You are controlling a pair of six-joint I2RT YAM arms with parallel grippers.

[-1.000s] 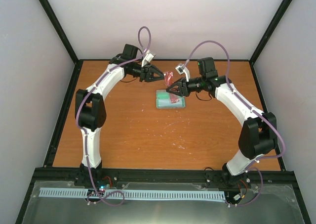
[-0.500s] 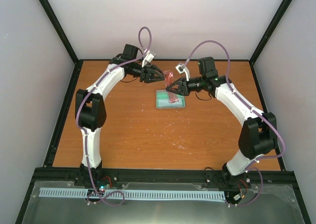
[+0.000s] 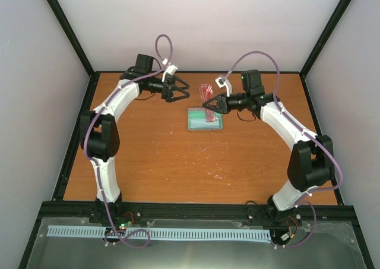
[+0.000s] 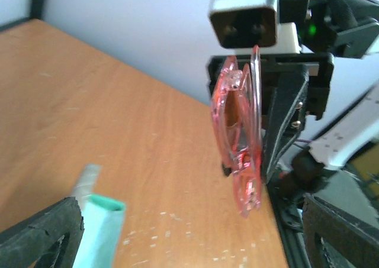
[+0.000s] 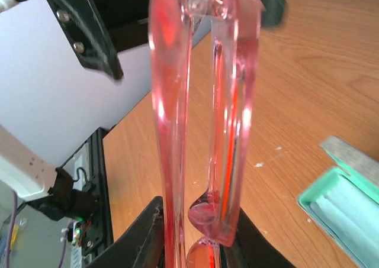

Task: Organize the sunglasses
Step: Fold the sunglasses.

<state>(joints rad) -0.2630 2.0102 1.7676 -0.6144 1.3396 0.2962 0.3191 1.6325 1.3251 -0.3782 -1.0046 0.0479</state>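
Observation:
The sunglasses are folded, translucent red-pink, and stand on edge in the air above the far side of the table. My right gripper is shut on their middle. In the right wrist view the frame rises straight up from between the two black fingers. My left gripper is open and hangs to the left of the sunglasses, apart from them. Its wrist view shows the sunglasses ahead, with nothing between its fingers.
A grey case with green lining lies open on the orange table, just below the held sunglasses; its edge shows in both wrist views. Black frame rails border the table.
My left gripper has opened, let go of the sunglasses and drawn back to the left. The right gripper keeps hold of them at about the same spot.

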